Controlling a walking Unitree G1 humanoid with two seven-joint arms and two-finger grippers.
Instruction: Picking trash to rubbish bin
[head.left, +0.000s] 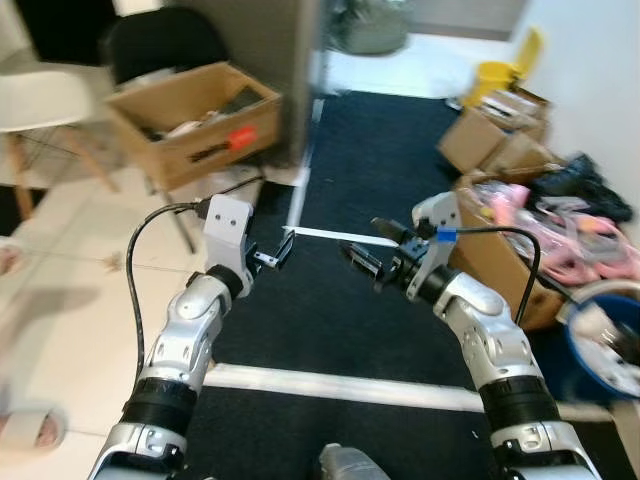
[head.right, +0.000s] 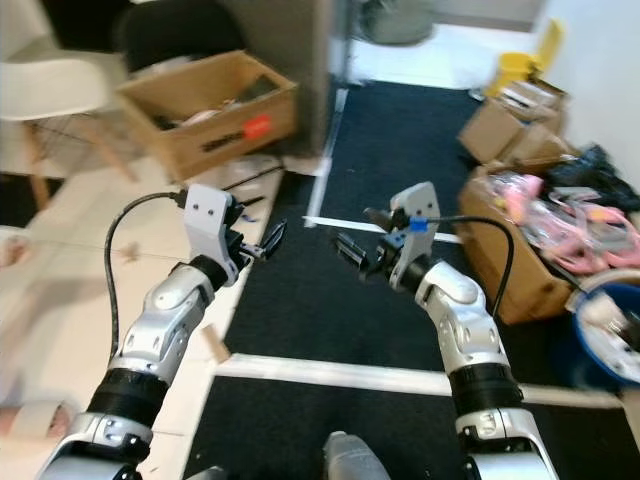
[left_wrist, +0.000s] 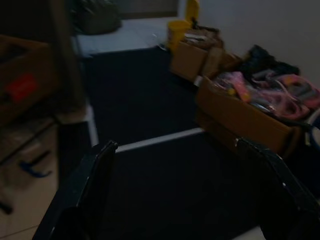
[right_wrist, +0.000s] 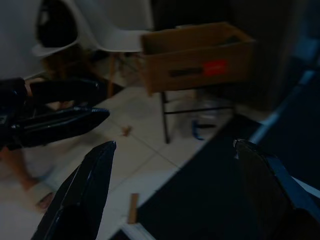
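Both arms are raised in front of me over a black mat. My left gripper is open and holds nothing. My right gripper is also open and empty, pointing towards the left one. A small brown scrap lies on the white tiles at the mat's edge, below my left forearm; it is also in the right wrist view. A smaller scrap lies further left on the tiles. A blue bin with rubbish in it stands at the far right.
An open cardboard box sits on a thin-legged stand at the back left, beside a white chair. Cardboard boxes with pink items line the right wall, with a yellow bucket behind. A slipper lies at bottom left.
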